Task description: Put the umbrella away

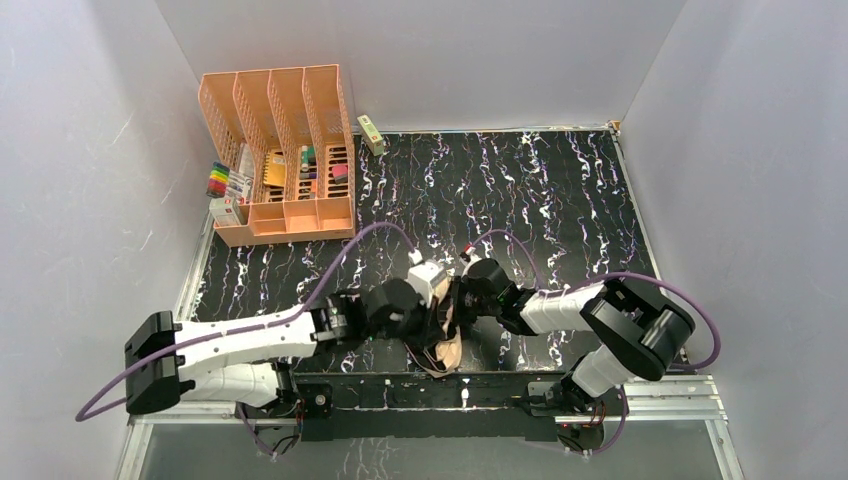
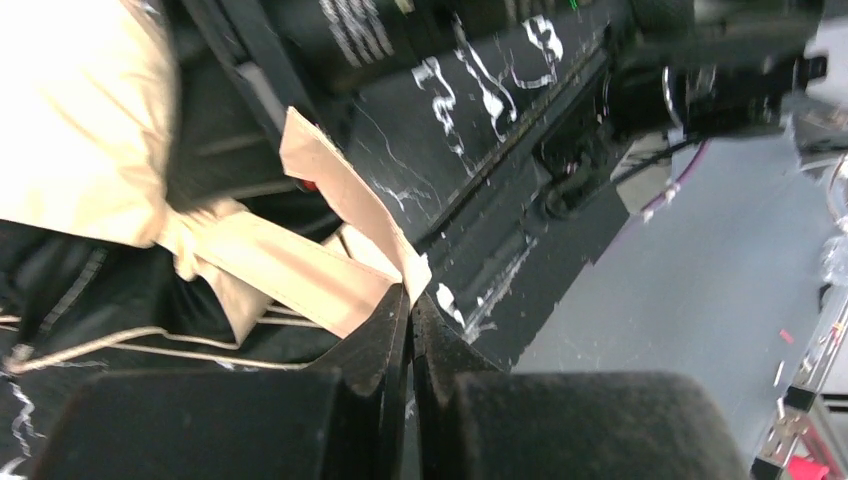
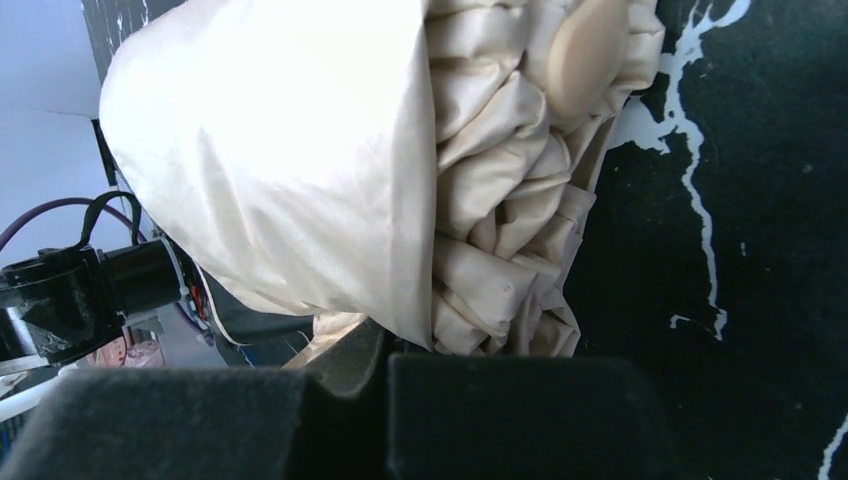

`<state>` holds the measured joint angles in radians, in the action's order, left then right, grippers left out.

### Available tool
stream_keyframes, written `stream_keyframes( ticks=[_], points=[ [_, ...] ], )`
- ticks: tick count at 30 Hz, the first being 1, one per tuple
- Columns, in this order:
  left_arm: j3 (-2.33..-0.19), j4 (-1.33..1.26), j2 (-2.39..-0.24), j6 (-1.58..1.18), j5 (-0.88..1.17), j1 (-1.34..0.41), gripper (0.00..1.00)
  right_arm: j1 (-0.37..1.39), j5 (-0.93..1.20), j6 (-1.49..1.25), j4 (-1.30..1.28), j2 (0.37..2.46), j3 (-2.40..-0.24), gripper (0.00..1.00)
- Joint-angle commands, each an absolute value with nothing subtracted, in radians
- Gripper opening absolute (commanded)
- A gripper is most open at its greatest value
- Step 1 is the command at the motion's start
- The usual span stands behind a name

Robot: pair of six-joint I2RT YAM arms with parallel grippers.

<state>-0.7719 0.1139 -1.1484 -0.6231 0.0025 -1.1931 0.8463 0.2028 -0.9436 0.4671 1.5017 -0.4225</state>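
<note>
The left pincer [image 2: 408, 312] is being held raised at the near edge of the bench [image 1: 560, 190], closed on the strap [image 2: 300, 272] of the umbrella [image 3: 290, 150]. Opposite, the right pincer [image 3: 385, 362] is being held clamped on its fabric.

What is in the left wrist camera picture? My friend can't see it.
The left gripper is pinched shut on the tip of a tan strap, which runs back to the pale, bunched umbrella at the upper left. Behind them is a black table with white streaks.
</note>
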Motion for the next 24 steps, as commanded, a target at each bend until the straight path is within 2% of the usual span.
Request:
stream_keyframes(
  ticks=[1, 9, 14, 19, 21, 24],
  points=[
    [-0.775, 0.036, -1.115, -0.718, -0.126, -1.364, 0.0, 0.837, 0.112, -0.898, 0.307, 1.542, -0.442, 0.0],
    [-0.736, -0.068, -1.256, -0.774, -0.171, -1.502, 0.0, 0.833, 0.117, -0.865, 0.295, 1.498, -0.454, 0.03],
    [-0.713, -0.131, -1.306, -0.772, -0.119, -1.528, 0.23, 0.833, 0.115, -0.858, 0.285, 1.49, -0.444, 0.03],
    [-0.682, -0.144, -1.258, -0.738, -0.065, -1.534, 0.43, 0.833, 0.119, -0.849, 0.281, 1.497, -0.444, 0.03],
    [-0.67, -0.118, -1.196, -0.722, -0.096, -1.532, 0.6, 0.833, 0.118, -0.845, 0.278, 1.499, -0.444, 0.03],
    [-0.691, 0.032, -1.077, -0.704, -0.24, -1.528, 0.66, 0.833, 0.118, -0.841, 0.277, 1.499, -0.437, 0.03]
  ],
)
